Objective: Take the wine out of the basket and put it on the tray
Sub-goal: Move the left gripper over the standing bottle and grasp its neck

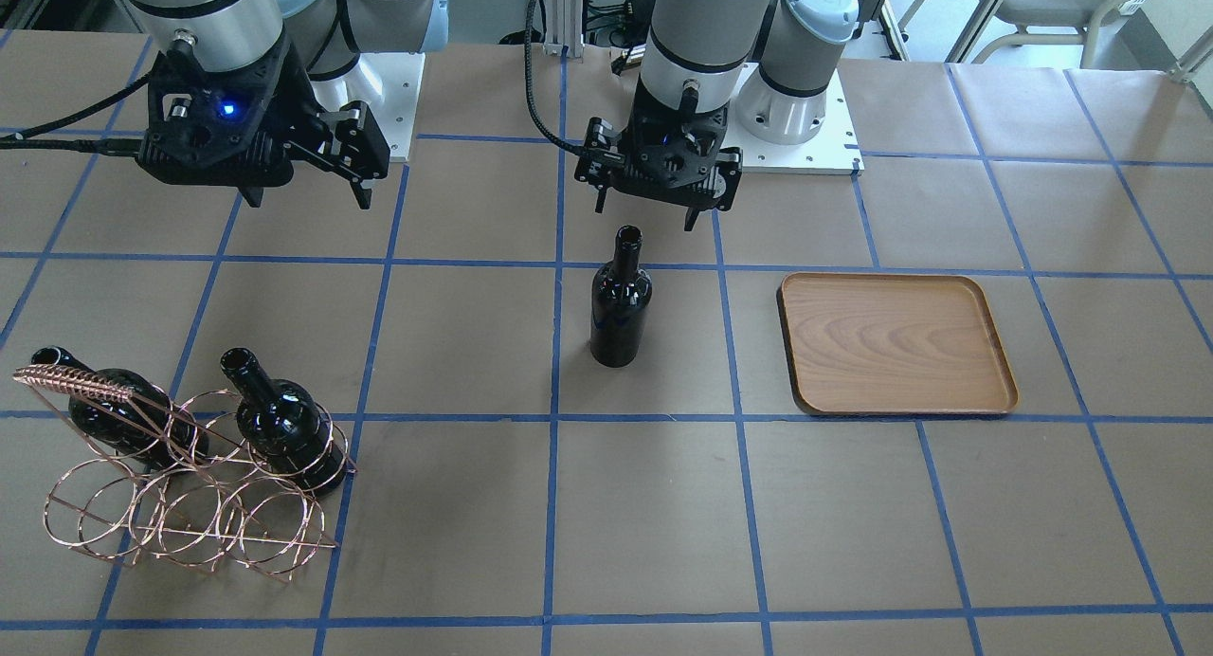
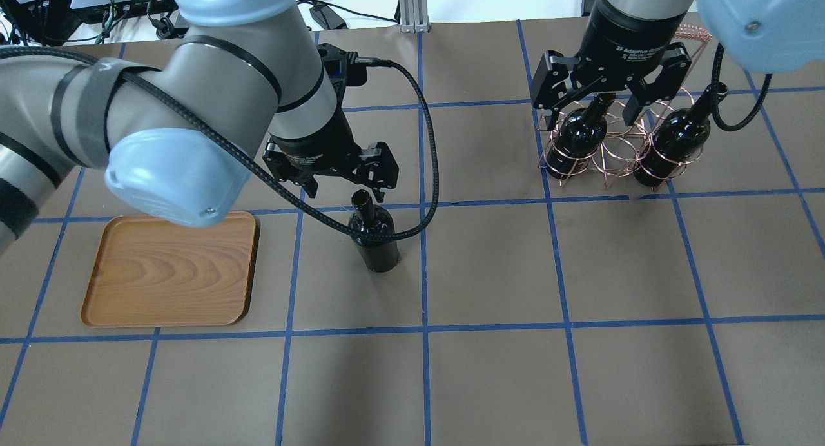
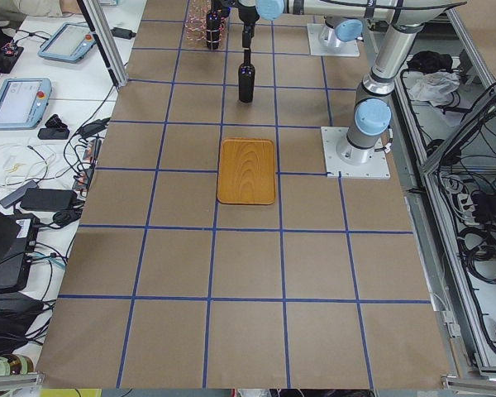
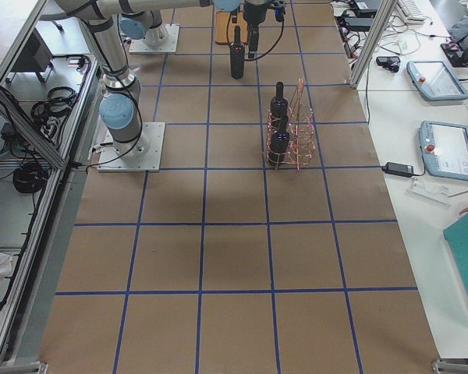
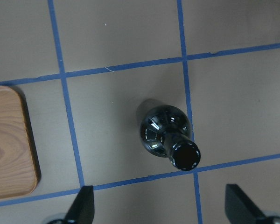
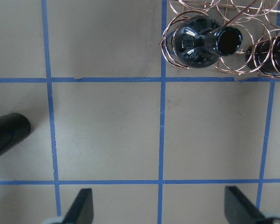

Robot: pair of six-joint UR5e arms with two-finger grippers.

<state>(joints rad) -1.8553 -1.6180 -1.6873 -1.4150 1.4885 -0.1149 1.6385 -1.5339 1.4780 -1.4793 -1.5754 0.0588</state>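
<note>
One wine bottle stands upright on the table on its own, a little apart from the wooden tray, which has nothing on it. My left gripper is open and empty, above the bottle and slightly on the robot's side of it. In the left wrist view the bottle sits just ahead of the open fingers. Two more bottles stand in the copper wire basket. My right gripper is open and empty, high above the table, on the robot's side of the basket.
The brown paper table is marked with a blue tape grid. The tray lies to the left of the standing bottle in the overhead view, and the basket is at the far right. Arm base plates are at the robot's edge.
</note>
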